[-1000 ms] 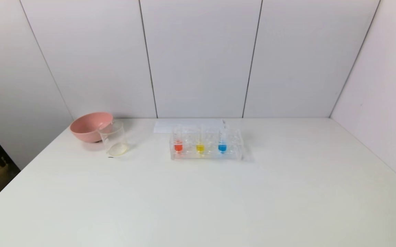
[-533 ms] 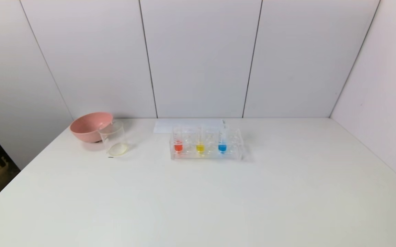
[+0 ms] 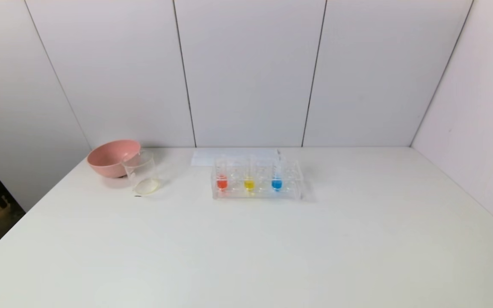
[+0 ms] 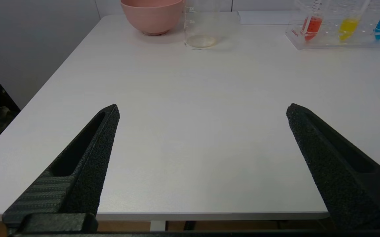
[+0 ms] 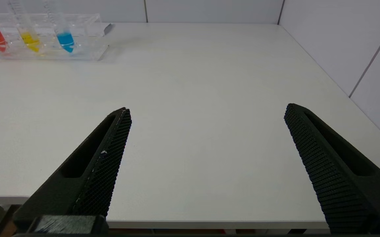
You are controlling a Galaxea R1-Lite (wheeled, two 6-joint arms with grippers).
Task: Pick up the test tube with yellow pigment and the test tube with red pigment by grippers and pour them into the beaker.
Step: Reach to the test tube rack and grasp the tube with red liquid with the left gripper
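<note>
Left gripper (image 4: 203, 110) and right gripper (image 5: 206, 110) are being held spread wide, empty, at the near table edge. Ahead and well apart, red tube (image 3: 222, 179) and yellow tube (image 3: 249, 179) are standing upright in the rack (image 3: 289, 194), nearer the left gripper; beaker (image 3: 141, 173) is standing further left.

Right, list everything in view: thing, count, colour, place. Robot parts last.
table: one, white, fills the foreground.
pink bowl: one, pink, far left by the wall.
beaker: one, clear, in front of the bowl and to its right.
tube rack: one, clear, centre back.
red tube: one, rack's left end.
yellow tube: one, middle.
blue tube: one, to the yellow tube's right.
white sheet: one, behind the rack.
left gripper: open, near table edge.
right gripper: open, near table edge.
</note>
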